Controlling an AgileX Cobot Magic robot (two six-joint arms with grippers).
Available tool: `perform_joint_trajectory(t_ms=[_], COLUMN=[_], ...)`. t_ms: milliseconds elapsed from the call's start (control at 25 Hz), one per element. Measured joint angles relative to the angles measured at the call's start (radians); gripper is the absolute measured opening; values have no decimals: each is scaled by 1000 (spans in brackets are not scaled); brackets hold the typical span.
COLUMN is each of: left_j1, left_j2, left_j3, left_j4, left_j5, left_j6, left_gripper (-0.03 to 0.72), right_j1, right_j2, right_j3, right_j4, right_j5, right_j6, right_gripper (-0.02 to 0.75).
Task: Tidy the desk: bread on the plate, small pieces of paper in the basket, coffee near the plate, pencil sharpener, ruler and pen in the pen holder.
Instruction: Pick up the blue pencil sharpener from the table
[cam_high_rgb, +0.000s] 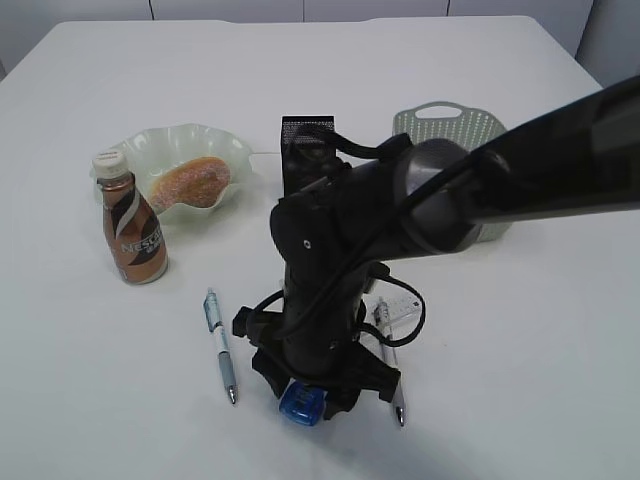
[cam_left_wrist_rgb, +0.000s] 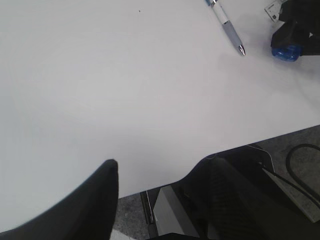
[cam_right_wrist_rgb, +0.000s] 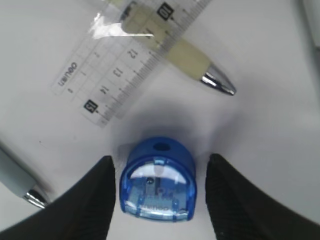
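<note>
Blue sharpener: the translucent blue pencil sharpener (cam_right_wrist_rgb: 158, 181) sits on the white surface (cam_high_rgb: 520, 330) near its front edge, between the two black fingers (cam_right_wrist_rgb: 85, 200) of the right end effector (cam_right_wrist_rgb: 159, 192); a narrow gap shows on each side, so no contact is clear.
Right end effector: jaws stand apart, straddling the sharpener, low over the surface; nothing is lifted.
Left end effector: the left end effector (cam_left_wrist_rgb: 160, 190) hangs over the surface's near edge with its fingers spread wide and nothing between them; both fingertips and the dark body show.
Ruler: the clear ruler (cam_right_wrist_rgb: 125, 65) with black scale marks lies flat just beyond the sharpener, resting across a pen.
Pens: a pen with a pale grip and metal tip (cam_right_wrist_rgb: 192, 62) lies under the ruler, to the right of the arm in the exterior view; a second pen (cam_high_rgb: 221, 345) lies to the left of the arm, apart from the sharpener.
Bread: the golden-brown bun (cam_high_rgb: 190, 182) lies in the pale green ruffled plate (cam_high_rgb: 235, 150) at the left.
Coffee: the brown bottle (cam_high_rgb: 132, 235) with a white cap stands upright just in front of the plate, touching or nearly touching its rim.
Pen holder: the black mesh box (cam_high_rgb: 307, 135) stands behind the right arm, partly hidden by it.
Basket: the grey-green basket (cam_high_rgb: 445, 122) sits right of the pen holder, its front hidden by the arm; its contents cannot be seen.
</note>
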Motion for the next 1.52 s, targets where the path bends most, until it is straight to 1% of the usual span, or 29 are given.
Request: perform_joint_trajectory(t_ms=[920, 1160, 1520], left_j1=[0, 0, 0], left_j2=[0, 0, 0], left_j3=[0, 0, 0], left_j4=[0, 0, 0], left_j5=[0, 0, 0], left_j6=[0, 0, 0], left_gripper=[430, 430, 430], right_j1=[0, 0, 0], right_j2=[0, 0, 0], right_j3=[0, 0, 0], right_j4=[-4, 27, 30], right_j5=[-12, -11, -1], right_j6=[0, 0, 0], right_gripper=[452, 452, 452])
